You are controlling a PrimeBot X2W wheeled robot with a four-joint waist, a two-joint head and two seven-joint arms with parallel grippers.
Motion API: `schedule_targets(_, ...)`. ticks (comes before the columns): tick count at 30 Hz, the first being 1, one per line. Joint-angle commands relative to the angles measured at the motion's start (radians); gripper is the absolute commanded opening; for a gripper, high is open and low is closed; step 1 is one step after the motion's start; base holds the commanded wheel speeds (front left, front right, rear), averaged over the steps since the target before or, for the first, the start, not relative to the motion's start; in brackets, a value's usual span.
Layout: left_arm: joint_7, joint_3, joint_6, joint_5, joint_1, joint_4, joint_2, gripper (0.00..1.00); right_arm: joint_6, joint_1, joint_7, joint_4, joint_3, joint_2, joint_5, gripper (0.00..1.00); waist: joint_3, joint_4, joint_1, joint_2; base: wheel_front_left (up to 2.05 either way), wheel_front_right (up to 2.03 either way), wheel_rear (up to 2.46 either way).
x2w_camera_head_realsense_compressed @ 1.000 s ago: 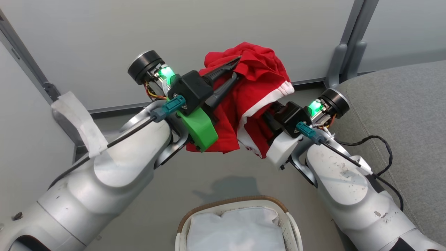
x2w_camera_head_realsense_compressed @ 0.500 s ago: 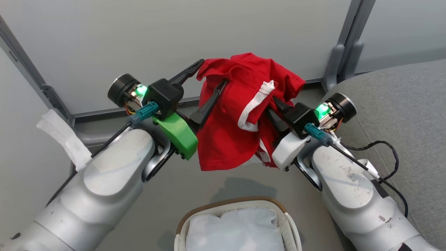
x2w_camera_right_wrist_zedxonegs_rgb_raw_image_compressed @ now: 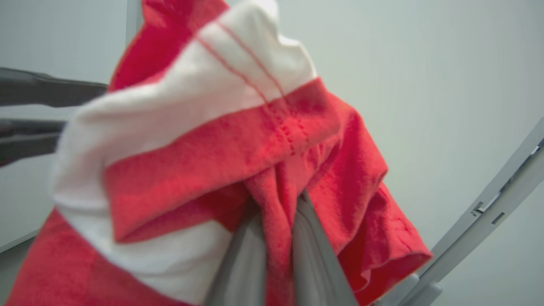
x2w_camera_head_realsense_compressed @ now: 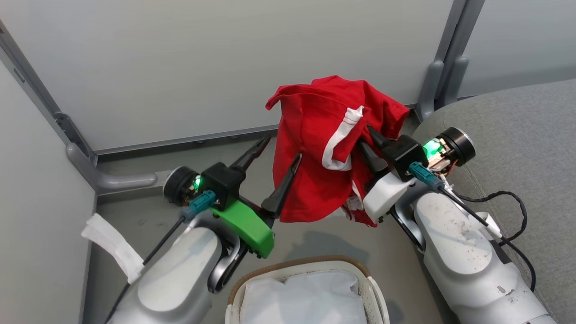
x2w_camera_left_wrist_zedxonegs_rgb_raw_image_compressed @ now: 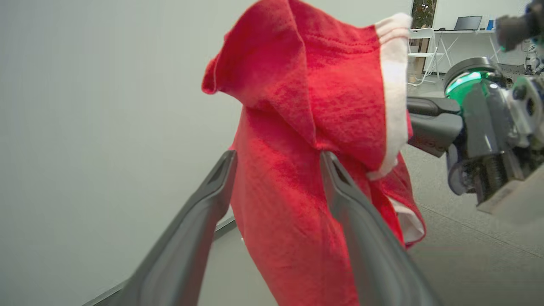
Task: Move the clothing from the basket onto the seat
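Nearest you, at the bottom edge of the head view, sits the basket (x2w_camera_head_realsense_compressed: 297,261), cream perforated plastic with a brown woven rim. Its near half is cut off by the frame. A white cloth liner (x2w_camera_head_realsense_compressed: 306,297) lies crumpled inside it.

Beyond it, your left gripper (x2w_camera_head_realsense_compressed: 283,147) has its fingers spread wide, pinching nothing. One finger lies along the edge of the clothing (x2w_camera_head_realsense_compressed: 315,148), and you cannot tell whether it touches. A green cover (x2w_camera_head_realsense_compressed: 245,225) sits on that wrist.

Your right gripper (x2w_camera_right_wrist_zedxonegs_rgb_raw_image_compressed: 276,204) has its fingers pressed together on a bunched fold of the clothing, their tips buried in the fabric.

The clothing is bright red with white trim bands. It hangs in the air from that grip, above the floor (x2w_camera_head_realsense_compressed: 135,211), beyond the basket and just left of the seat (x2w_camera_head_realsense_compressed: 517,117), resting on neither. A white patch with red marks near its lower hem is too small and too folded to read.

The seat is grey fabric, cut off at the right edge. Farthest away stands a pale wall panel (x2w_camera_head_realsense_compressed: 225,67).
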Motion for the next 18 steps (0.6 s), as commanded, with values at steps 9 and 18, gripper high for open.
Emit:
schedule_targets(9,-0.004,0.089,-0.020,0.077,0.131,0.006,-0.058,1.00,-0.001,0.029,-0.003,-0.013,-0.029,-0.003,-0.017,0.00,-0.002,-0.003,0.0000,0.0000,0.00,0.00,0.00)
schedule_targets(18,-0.004,0.157,-0.025,0.119,0.187,-0.002,-0.086,1.00,-0.001,0.035,-0.003,-0.016,-0.052,-0.003,-0.024,0.00,0.007,-0.015,0.0000,0.0000,0.00,0.00,0.00)
